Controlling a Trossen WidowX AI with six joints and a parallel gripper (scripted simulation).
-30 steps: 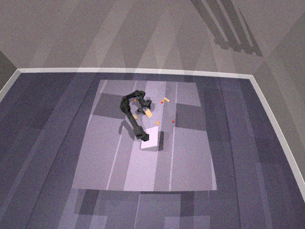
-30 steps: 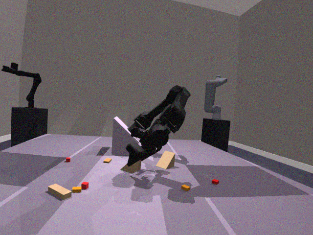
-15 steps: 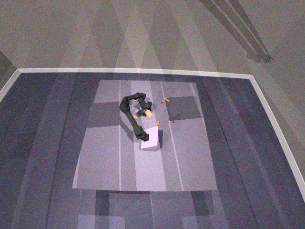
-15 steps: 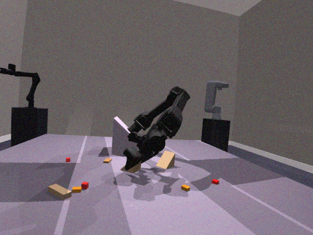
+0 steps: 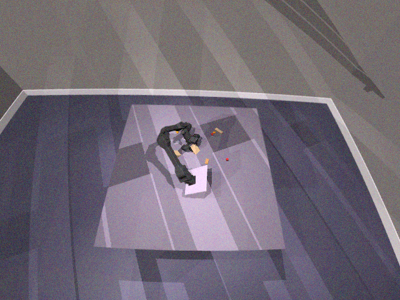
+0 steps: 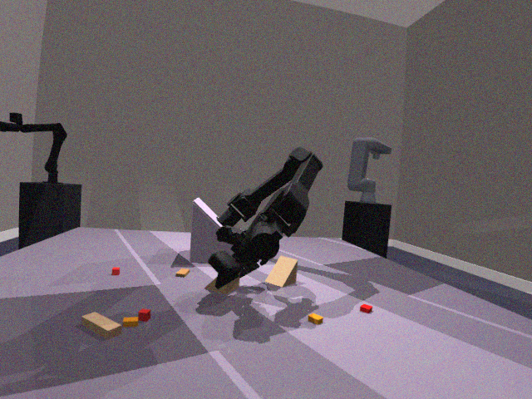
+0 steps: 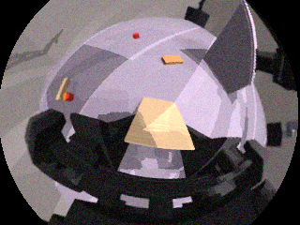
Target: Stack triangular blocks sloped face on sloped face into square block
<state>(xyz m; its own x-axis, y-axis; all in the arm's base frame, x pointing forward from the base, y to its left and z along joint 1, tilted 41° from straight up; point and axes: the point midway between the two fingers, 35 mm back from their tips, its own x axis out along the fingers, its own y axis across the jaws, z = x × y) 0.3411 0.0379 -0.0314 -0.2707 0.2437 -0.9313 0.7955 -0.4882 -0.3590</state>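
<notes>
One tan triangular block [image 5: 195,149] [image 6: 229,287] [image 7: 161,124] sits low at the table between my fingers, its sloped face showing in the wrist view. My gripper [image 5: 193,144] [image 6: 226,281] [image 7: 157,120] has a finger at each side of it and looks shut on it; the fingertips are partly hidden behind the block. The other tan triangular block [image 5: 177,153] [image 6: 282,271] rests on the table a short way off, sloped face up; it is out of the wrist view. The two blocks are apart.
A large pale slanted panel [image 5: 199,180] [image 6: 206,242] [image 7: 230,58] stands near the arm's base. An orange tile [image 5: 207,160] [image 6: 182,273] [image 7: 172,60] lies near the held block. A tan plank [image 5: 219,130] [image 6: 100,325] lies beside small red and orange pieces. Other small pieces lie around.
</notes>
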